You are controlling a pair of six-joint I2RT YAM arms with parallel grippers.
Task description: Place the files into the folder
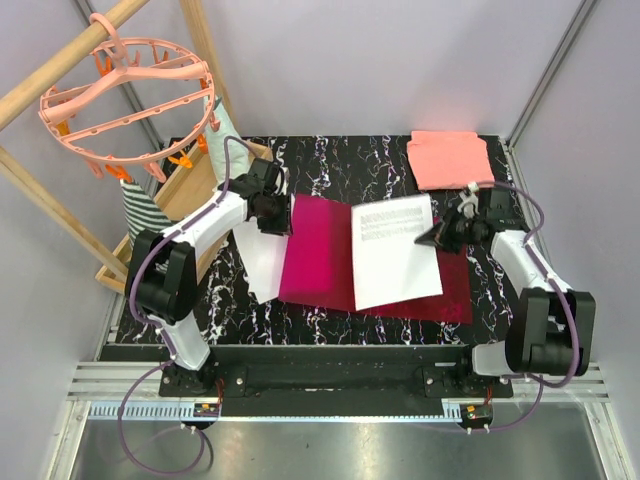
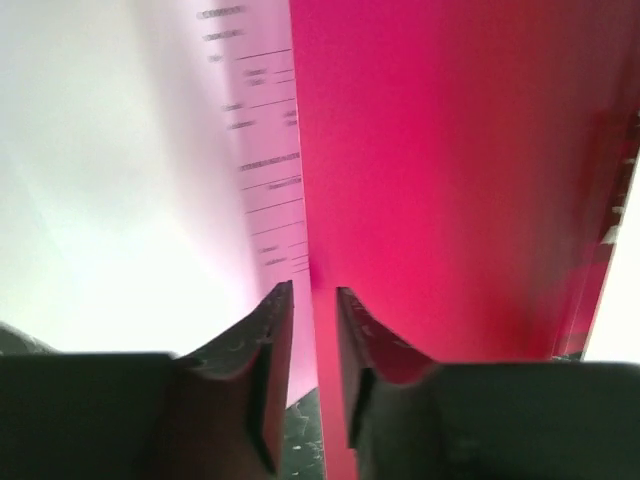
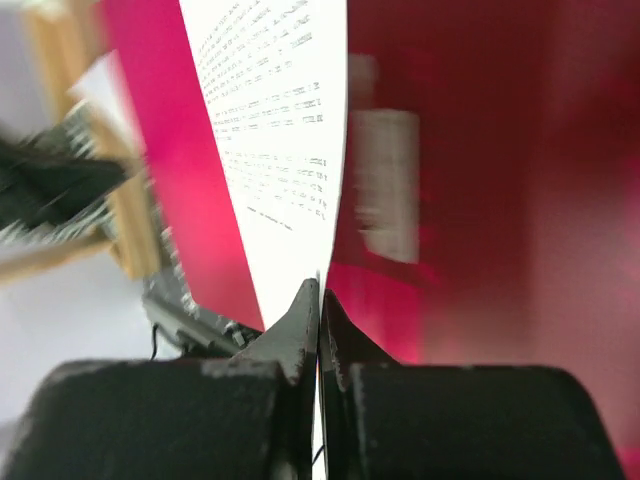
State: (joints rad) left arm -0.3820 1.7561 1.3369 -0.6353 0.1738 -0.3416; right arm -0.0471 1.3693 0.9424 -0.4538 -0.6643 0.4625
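The crimson folder lies open on the black marbled table. One white printed sheet of the files hangs over its right half, and my right gripper is shut on that sheet's right edge. The right wrist view shows the pinched sheet running away from the right gripper over the folder. Another sheet pokes out beneath the folder's left cover. At that cover's far left corner my left gripper stands open a little. The folder's edge runs between its jaws, beside the sheet.
A salmon-pink folded cloth lies at the table's back right. At the back left a pink clip hanger hangs from a wooden frame, above a wooden crate and a striped cloth.
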